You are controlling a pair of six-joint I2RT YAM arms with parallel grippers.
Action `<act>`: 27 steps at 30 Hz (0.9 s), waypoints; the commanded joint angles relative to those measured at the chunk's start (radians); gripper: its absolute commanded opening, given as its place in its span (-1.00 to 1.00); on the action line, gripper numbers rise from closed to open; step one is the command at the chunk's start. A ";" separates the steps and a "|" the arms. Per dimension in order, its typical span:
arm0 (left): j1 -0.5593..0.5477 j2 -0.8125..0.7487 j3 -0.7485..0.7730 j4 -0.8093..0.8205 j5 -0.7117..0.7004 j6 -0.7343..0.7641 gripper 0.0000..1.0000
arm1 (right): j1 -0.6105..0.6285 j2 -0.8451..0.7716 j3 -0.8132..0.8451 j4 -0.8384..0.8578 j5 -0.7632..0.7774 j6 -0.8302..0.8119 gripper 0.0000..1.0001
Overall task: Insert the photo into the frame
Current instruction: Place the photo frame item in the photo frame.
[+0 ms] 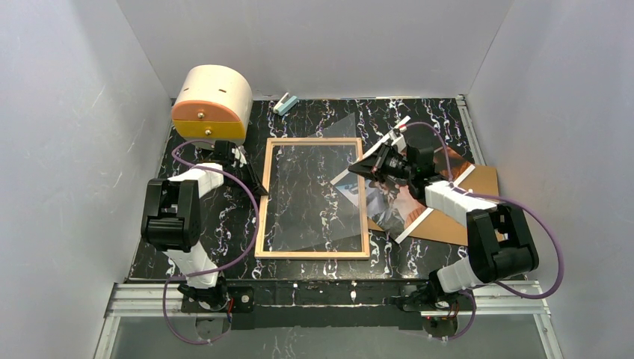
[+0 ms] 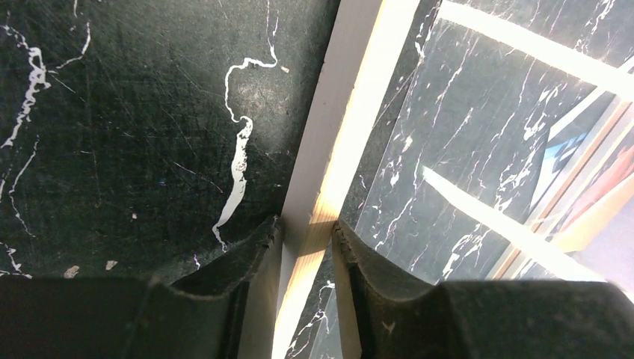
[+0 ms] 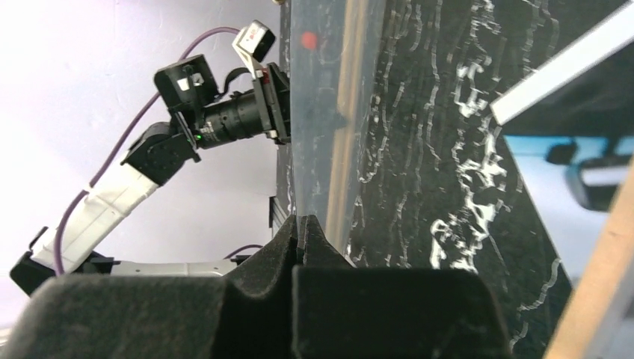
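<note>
Top external view: both arms bend in from the near edge, the left gripper (image 2: pixel 306 228) clamped on the left rim of the light wooden frame (image 1: pixel 261 202) lying flat on the table (image 1: pixel 441 120), the right gripper (image 3: pixel 301 224) pinched shut on a clear sheet (image 3: pixel 321 112) skewed over it.

Count, positions relative to frame (image 1: pixel 314 140): 1 frame. 1 clear sheet (image 1: pixel 342 129) across it. Right of it: 1 photo (image 1: pixel 396 213), 1 backing board (image 1: pixel 486 179). Beyond its far-left corner: 1 drum-shaped drawer box (image 1: pixel 211 101), 1 small pale blue object (image 1: pixel 285 103). 2 robot arms: left arm (image 1: pixel 179 213), right arm (image 1: pixel 490 239).
</note>
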 commanded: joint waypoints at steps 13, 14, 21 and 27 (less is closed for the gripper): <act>-0.007 -0.045 -0.024 -0.039 0.008 0.013 -0.75 | 0.141 0.012 0.324 -0.136 0.067 0.039 -0.97; -0.007 -0.047 -0.023 -0.039 0.010 0.012 -0.75 | 0.152 0.018 0.333 -0.136 0.069 0.042 -0.97; -0.007 -0.084 0.016 -0.097 -0.046 0.034 -0.07 | 0.203 0.049 0.406 -0.145 0.086 0.043 -0.97; -0.007 -0.093 0.025 -0.122 -0.086 0.057 -0.24 | 0.232 0.078 0.434 -0.143 0.097 0.042 -0.97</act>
